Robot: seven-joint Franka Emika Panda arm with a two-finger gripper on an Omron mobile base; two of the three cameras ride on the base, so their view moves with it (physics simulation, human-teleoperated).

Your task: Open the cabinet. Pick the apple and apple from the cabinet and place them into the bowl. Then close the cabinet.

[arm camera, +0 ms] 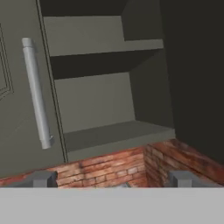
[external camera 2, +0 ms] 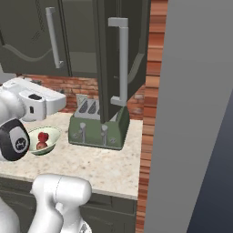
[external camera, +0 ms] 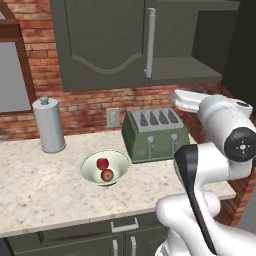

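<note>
Cabinet (external camera: 105,45) hangs above surface (external camera: 40,185), left door shut, right door (external camera 2: 119,59) swung open; shelves (arm camera: 100,87) inside bare. Both apples (external camera: 104,169) sit in bowl (external camera: 105,167) on surface, just left of toaster (external camera: 154,135), canister (external camera: 48,125) further left. Your pincer (arm camera: 112,179) faces open compartment, jaws spread wide, holding nothing, fingertips (arm camera: 41,178) apart from shelf edge.

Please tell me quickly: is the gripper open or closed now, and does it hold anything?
Two-finger gripper: open, holding nothing.
</note>
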